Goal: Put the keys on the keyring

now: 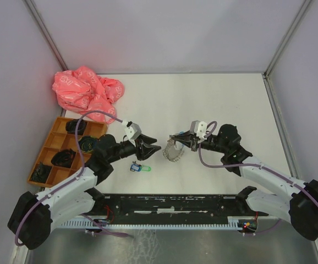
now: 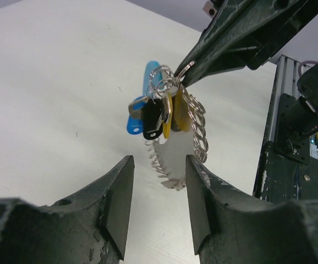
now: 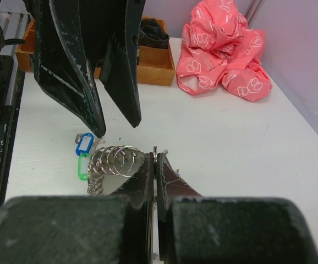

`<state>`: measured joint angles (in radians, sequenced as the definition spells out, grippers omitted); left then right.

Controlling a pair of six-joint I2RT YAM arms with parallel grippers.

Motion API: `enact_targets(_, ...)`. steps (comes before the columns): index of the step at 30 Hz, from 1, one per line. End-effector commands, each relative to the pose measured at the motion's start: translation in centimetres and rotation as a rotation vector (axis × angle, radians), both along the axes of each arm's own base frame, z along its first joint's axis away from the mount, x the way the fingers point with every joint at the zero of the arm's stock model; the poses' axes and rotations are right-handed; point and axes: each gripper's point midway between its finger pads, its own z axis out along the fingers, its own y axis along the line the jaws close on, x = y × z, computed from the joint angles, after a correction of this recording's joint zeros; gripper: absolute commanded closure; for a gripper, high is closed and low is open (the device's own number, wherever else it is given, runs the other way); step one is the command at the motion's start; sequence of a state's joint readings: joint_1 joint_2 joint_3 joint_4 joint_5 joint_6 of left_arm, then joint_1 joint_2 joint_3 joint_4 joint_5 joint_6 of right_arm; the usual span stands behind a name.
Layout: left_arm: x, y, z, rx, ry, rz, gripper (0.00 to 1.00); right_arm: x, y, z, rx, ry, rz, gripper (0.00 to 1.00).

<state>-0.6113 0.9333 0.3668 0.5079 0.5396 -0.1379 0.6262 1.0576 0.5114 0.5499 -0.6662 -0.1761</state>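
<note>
Left arm (image 1: pixel 65 192) and right arm (image 1: pixel 269 179) meet over one white desk (image 1: pixel 219 104), which also carries one crumpled pink cloth (image 1: pixel 87 91) and one orange tray (image 1: pixel 44 147) with dark items in its compartments. The right gripper (image 1: pixel 174 137), clamped fully shut, pinches the single keyring (image 1: pixel 174 152), a silver chain loop hanging from it with a bunch of keys (image 2: pixel 162 113): two yellow tags, one blue, one black piece. The left gripper (image 1: pixel 151 148) stands partly open and empty, its tips just short of the keyring. Two more keys lie together on the desk near the left gripper, one with a blue tag (image 1: pixel 135 166), one with a green tag (image 1: pixel 144 168)
</note>
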Motion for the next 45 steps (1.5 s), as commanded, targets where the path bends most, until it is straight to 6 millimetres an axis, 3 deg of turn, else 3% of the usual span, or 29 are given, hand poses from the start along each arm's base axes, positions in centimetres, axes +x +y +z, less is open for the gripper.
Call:
enact_targets(1, 0.5, 0.2, 3.5, -0.072, -0.098, 0.032, 0.49, -0.6, 0.4, 3.4, 0.044, -0.165, 0.064, 0.99)
enact_targets(8, -0.4, -1.3, 5.0, -0.058, -0.243, -0.107, 0.48, -2.3, 1.0, 2.3, -0.038, -0.193, 0.223, 0.99)
enact_targets(15, -0.6, -2.2, 5.7, -0.052, -0.270, -0.177, 0.45, -1.3, 0.7, 2.6, -0.054, -0.224, 0.170, 0.99)
enact_targets(23, -0.9, -1.6, 4.5, -0.060, -0.217, -0.145, 0.38, 0.2, 0.4, 2.1, -0.091, -0.109, 0.083, 0.99)
enact_targets(29, 0.2, -1.8, 3.1, -0.055, -0.149, -0.100, 0.34, 0.9, 0.4, 1.4, -0.112, -0.002, 0.045, 0.99)
enact_targets(32, 1.6, -1.6, 3.2, -0.057, -0.099, -0.024, 0.34, 1.0, 0.3, 0.8, -0.133, 0.034, 0.037, 0.99)
enact_targets(36, 2.1, -2.0, 4.3, -0.114, 0.008, 0.005, 0.32, 1.5, 0.1, 0.3, -0.162, 0.088, 0.002, 0.99)
enact_targets(45, 1.5, -2.2, 0.0, -0.064, 0.132, -0.021, 0.31, 2.4, 0.6, -0.6, -0.185, 0.199, -0.022, 0.99)
